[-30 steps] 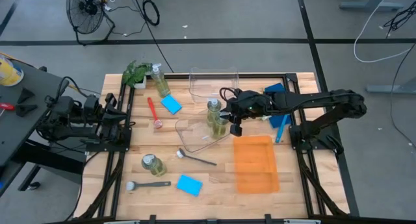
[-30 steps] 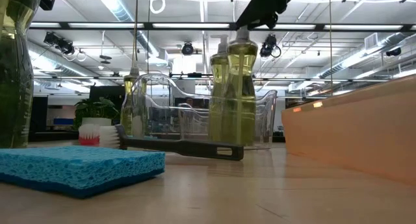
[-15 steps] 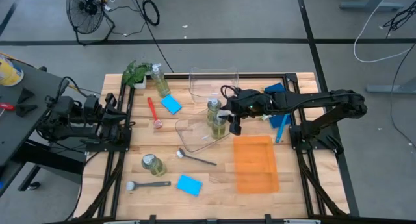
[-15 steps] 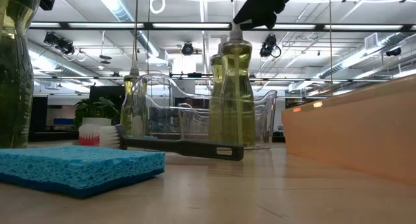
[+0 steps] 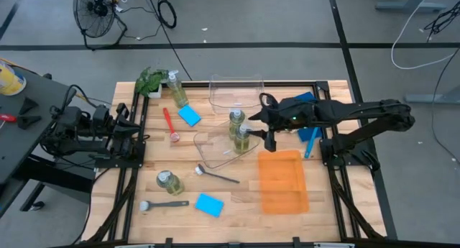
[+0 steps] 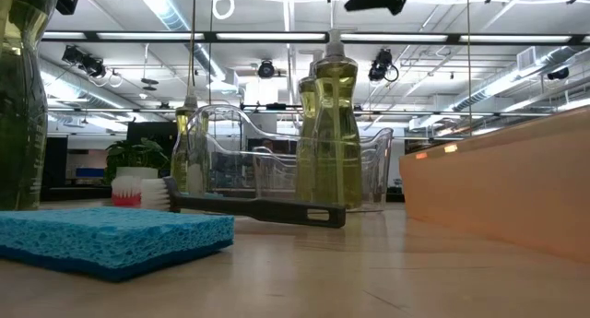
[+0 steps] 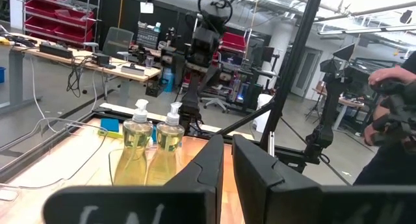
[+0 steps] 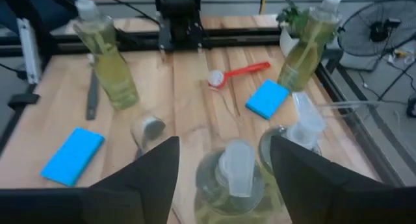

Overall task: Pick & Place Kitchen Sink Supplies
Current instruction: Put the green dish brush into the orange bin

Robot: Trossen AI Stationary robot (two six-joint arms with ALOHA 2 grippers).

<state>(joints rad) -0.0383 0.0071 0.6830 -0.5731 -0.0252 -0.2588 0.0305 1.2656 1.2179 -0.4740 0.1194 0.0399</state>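
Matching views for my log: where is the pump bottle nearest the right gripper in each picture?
High: pump bottle mid-table, in the clear bin.
Low: pump bottle centre, frontmost.
Left wrist: right one of the pair.
Right wrist: bottom centre.
Shared landmark: the clear bin.

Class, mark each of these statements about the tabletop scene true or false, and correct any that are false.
1. Two pump bottles stand upright in the clear bin. True.
2. The right gripper is clamped on a pump bottle. False: its fingers are apart and it holds nothing, just beside the bottles.
3. The orange tray holds a blue sponge. False: nothing lies in it; the blue sponges lie on the table.
4. The red brush lies on the table outside the bins. True.
5. The left gripper is shut, parked at the table's left edge. True.
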